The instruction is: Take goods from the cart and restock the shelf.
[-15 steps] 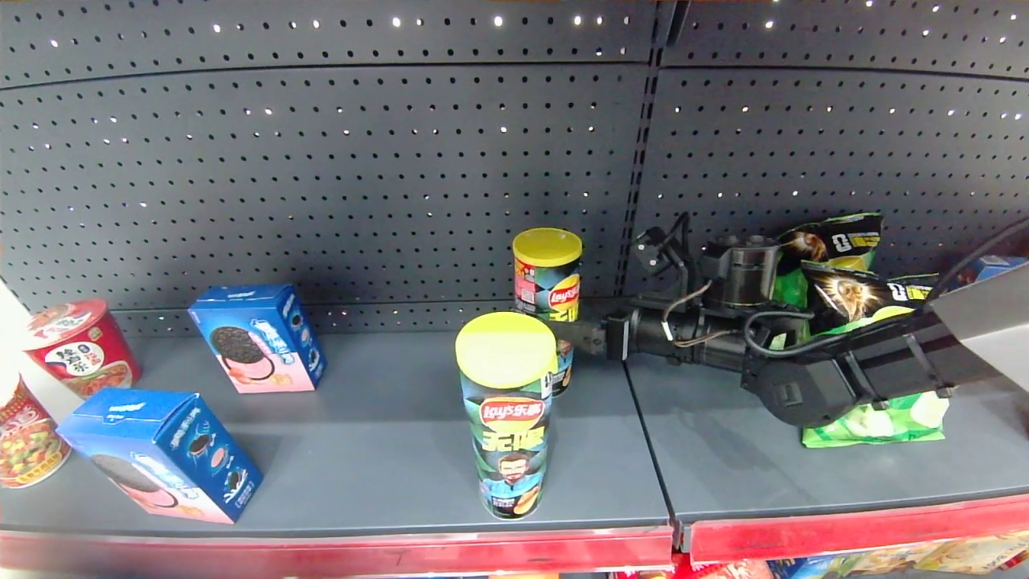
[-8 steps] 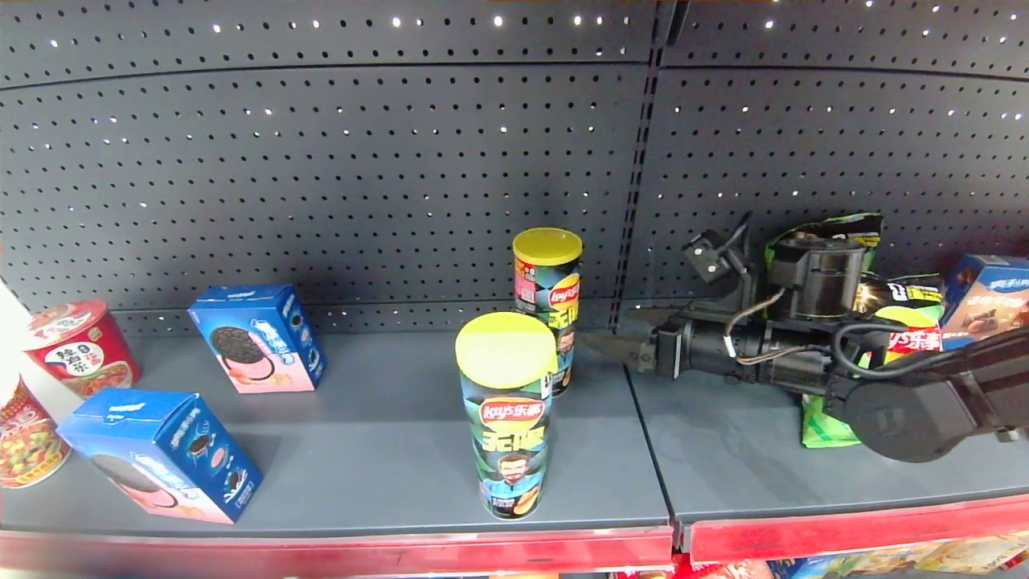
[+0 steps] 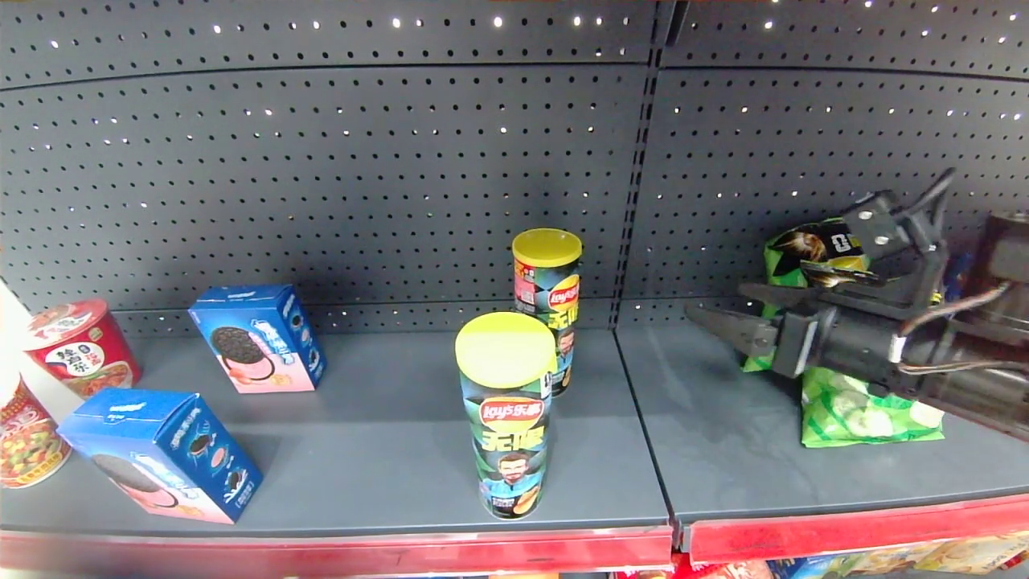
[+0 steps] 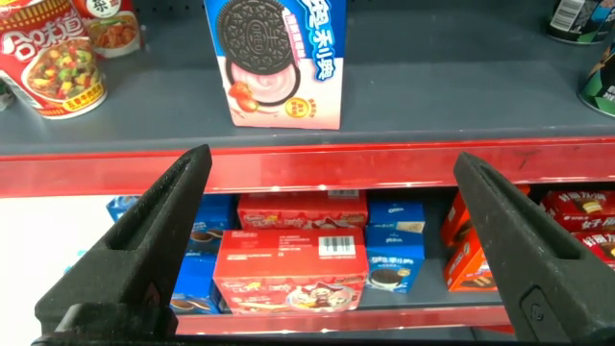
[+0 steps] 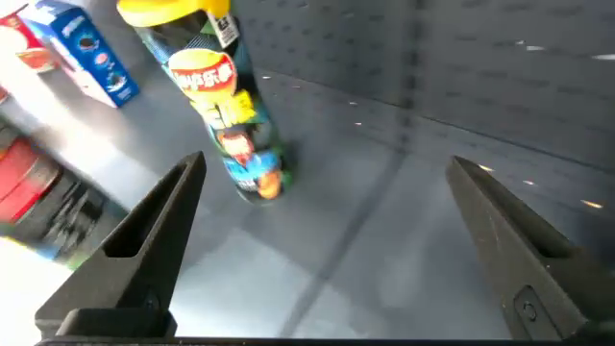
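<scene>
The right gripper (image 3: pixel 718 304) is hovering over the shelf (image 3: pixel 723 450), jaws wide open and holding nothing. The rear can (image 3: pixel 547 305) and front can (image 3: pixel 506 410) are standing upright well ahead of its tips, and chip bags (image 3: pixel 860 406) are lying just behind it. The left gripper (image 4: pixel 332 163) is hanging before the shelf's red edge, equally wide open and empty, facing a cookie box (image 4: pixel 279 58).

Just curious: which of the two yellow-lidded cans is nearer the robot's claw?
The rear can by the pegboard; the front can stands farther from the right gripper.
</scene>
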Motion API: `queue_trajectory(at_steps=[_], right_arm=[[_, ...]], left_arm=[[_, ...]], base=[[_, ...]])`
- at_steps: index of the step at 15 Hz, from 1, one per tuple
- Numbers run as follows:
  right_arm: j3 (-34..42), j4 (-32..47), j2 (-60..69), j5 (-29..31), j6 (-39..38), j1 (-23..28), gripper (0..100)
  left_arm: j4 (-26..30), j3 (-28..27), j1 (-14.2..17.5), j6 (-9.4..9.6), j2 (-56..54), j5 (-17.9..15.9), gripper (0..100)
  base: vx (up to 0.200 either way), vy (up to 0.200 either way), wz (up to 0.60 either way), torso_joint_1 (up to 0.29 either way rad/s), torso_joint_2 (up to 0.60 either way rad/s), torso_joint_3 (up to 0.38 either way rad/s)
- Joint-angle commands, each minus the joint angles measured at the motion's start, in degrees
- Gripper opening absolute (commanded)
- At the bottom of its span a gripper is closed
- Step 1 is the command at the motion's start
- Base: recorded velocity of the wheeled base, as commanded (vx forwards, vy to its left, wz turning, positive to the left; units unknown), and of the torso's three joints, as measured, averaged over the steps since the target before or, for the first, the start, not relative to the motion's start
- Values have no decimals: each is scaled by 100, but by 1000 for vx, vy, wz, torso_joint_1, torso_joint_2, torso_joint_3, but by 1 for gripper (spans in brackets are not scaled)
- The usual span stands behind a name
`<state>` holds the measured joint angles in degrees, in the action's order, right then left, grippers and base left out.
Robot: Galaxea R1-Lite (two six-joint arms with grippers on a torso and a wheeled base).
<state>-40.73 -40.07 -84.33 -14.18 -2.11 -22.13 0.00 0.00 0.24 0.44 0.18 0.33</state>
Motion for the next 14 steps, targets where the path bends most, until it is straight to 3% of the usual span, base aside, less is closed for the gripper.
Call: queue_trajectory(at_steps=[1, 3, 4, 6, 7, 9, 13, 14], right_arm=[[803, 193, 1270, 179, 413, 437, 100], [1964, 201, 2334, 636, 791, 648, 100], [2007, 201, 2369, 653, 791, 657, 100], [3343, 1274, 4294, 222, 492, 2037, 100], [3598, 1775, 4971, 179, 105, 2204, 100], [4073, 2170, 5858, 187, -106, 2300, 100], [4073, 3708, 7273, 275, -88, 2538, 100], [4073, 3691, 7458, 354, -106, 2555, 100]], left_arm=[[0, 0, 2, 0, 8, 2, 100], [0, 0, 2, 0, 8, 2, 100], [0, 0, 2, 0, 8, 2, 100], [0, 0, 2, 0, 8, 2, 100], [0, 0, 2, 0, 8, 2, 100], [0, 0, 2, 0, 8, 2, 100], [0, 0, 2, 0, 8, 2, 100], [0, 0, 2, -9, 8, 2, 100]], base=[[0, 0, 0, 0, 0, 0], [0, 0, 0, 0, 0, 0], [0, 0, 0, 0, 0, 0], [0, 0, 0, 0, 0, 0], [0, 0, 0, 0, 0, 0], [0, 0, 0, 0, 0, 0], [0, 0, 0, 0, 0, 0], [0, 0, 0, 0, 0, 0]])
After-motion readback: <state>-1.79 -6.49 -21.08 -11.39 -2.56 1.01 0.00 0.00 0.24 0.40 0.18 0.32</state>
